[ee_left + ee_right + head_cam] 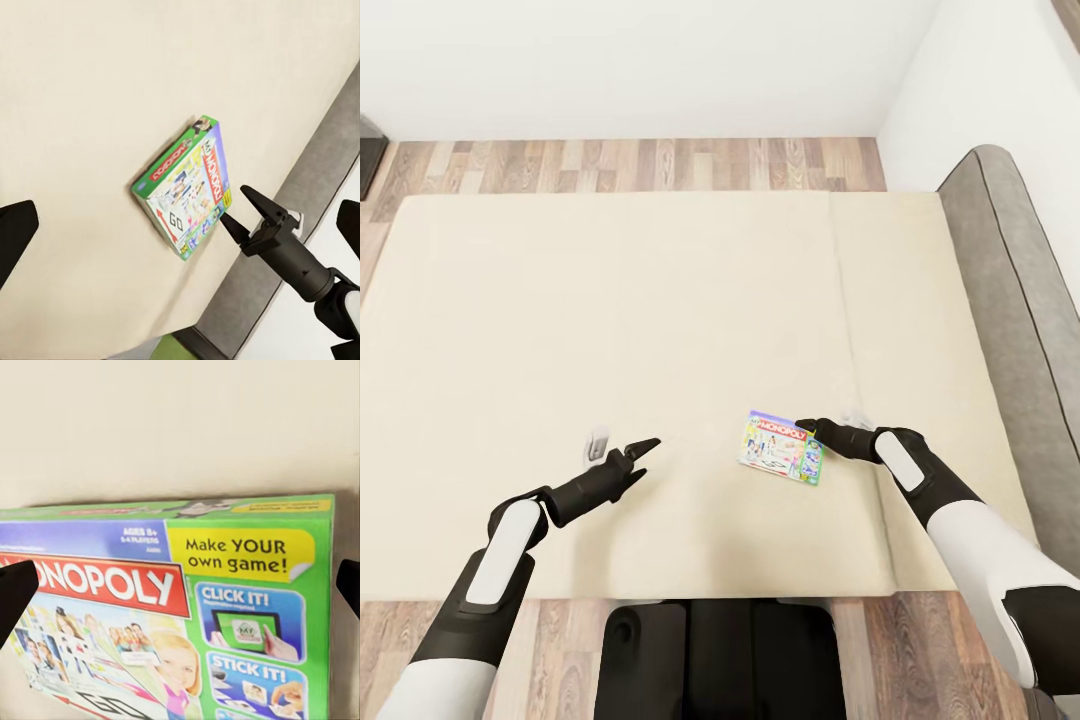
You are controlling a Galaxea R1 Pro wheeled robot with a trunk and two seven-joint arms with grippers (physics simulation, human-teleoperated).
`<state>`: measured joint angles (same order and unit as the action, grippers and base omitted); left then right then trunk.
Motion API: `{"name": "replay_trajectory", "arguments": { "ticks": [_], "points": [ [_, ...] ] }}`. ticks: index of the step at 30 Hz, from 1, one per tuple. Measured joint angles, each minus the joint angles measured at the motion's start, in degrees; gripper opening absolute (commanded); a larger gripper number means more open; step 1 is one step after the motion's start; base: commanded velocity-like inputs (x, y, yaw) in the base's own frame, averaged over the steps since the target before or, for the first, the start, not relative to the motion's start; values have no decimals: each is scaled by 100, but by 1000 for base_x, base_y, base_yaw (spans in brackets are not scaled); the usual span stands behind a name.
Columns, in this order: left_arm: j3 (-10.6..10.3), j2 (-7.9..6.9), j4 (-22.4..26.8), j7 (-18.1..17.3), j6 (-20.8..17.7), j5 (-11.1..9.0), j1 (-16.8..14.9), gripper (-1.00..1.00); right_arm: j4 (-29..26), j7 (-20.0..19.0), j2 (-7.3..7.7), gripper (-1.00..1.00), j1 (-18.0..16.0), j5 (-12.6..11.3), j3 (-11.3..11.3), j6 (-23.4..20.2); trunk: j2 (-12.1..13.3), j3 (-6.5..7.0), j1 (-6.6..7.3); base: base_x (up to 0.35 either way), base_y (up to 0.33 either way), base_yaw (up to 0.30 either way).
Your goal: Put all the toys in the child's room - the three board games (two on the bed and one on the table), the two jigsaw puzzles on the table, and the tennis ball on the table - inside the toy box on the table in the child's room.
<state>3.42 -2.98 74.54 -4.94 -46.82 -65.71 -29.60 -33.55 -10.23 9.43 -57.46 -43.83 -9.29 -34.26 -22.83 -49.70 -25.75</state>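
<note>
Head view: the Monopoly box (782,446) lies flat on the bed (610,330), close to its near edge and toward the headboard (1015,300). The right gripper (807,428) points at the box, its dark fingertips just at the box's far right corner; whether they touch it cannot be told. The left gripper (643,452) hovers over bare mattress, well apart from the box, fingers spread and holding nothing. Wood floor (660,165) shows beyond the bed.

Left wrist view: the box (184,195) lies ahead, between the left fingers (13,236) that frame the view far apart. The right gripper (240,210) reaches in with its two pointed fingertips parted, one tip just at the box's edge, the other clear of it.

Right wrist view: the box (172,607) sits straight ahead and very near, red banner and "Make YOUR own game!" readable. The right fingers (15,592) stand wide at either side, the box lying in the span between them, not clamped.
</note>
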Motion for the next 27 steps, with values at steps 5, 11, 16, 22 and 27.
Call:
{"name": "replay_trajectory", "arguments": {
  "ticks": [5,11,16,22,27],
  "points": [
    [0,0,-1,-1,1,-2,4,100,-1,0,0,100,0,0,1,-1,0,0,0,0,37,0],
    [0,0,-1,-1,4,-3,6,100,-1,0,0,100,0,0,1,-1,0,0,0,0,14,0],
    [0,-1,0,-1,3,-3,5,100,1,0,0,100,0,-1,1,-1,0,0,0,0,6,0],
    [0,-2,0,-1,2,1,3,100,0,0,0,100,0,1,1,-1,0,0,0,0,8,0],
    [1,-2,0,0,1,3,2,100,0,0,0,100,0,0,0,0,0,0,0,0,78,0]
  ]
}}
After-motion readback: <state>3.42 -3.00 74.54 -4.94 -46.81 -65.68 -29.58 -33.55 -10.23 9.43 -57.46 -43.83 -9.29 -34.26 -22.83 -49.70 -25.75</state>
